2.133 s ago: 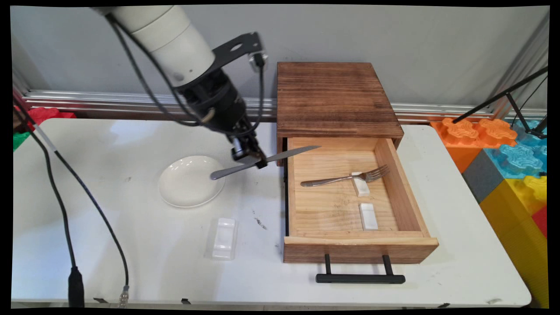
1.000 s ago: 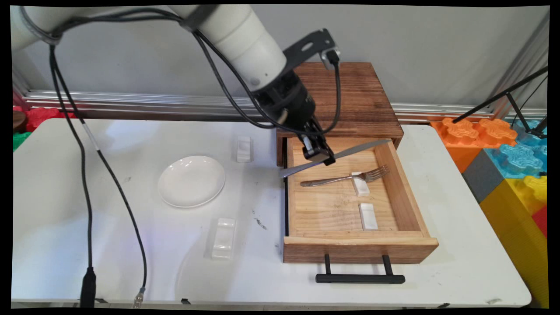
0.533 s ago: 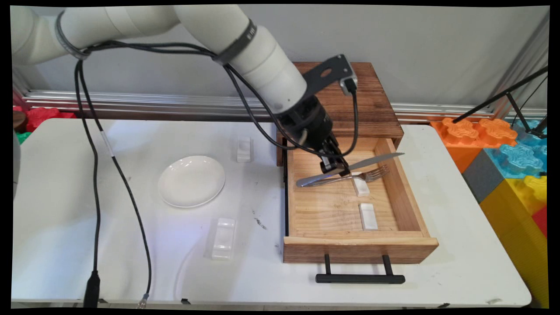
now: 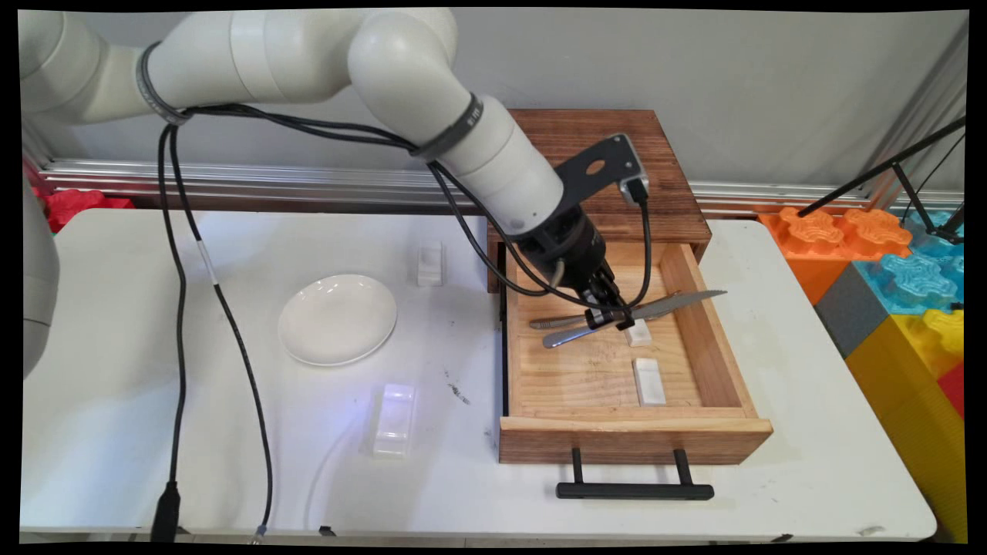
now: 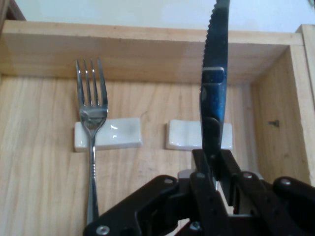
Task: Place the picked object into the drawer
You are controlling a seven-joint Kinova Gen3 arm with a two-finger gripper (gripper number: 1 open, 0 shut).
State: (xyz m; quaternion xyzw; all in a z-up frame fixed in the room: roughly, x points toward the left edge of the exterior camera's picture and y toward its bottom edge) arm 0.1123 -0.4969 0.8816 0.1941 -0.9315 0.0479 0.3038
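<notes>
Pincer [image 4: 609, 316] clenched on serrated knife [image 4: 663, 307], inside open wooden drawer [image 4: 632, 432], fork [image 5: 91, 123] on white rest [image 5: 118, 135] alongside

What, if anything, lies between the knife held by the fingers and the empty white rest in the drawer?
Nothing visible does. The knife hangs in line over the empty rest, with bare drawer floor around it. The fork lies apart, on the other rest beside it.

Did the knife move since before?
Yes. The gripper carried the knife rightward from above the plate to over the open drawer, near the fork.
</notes>
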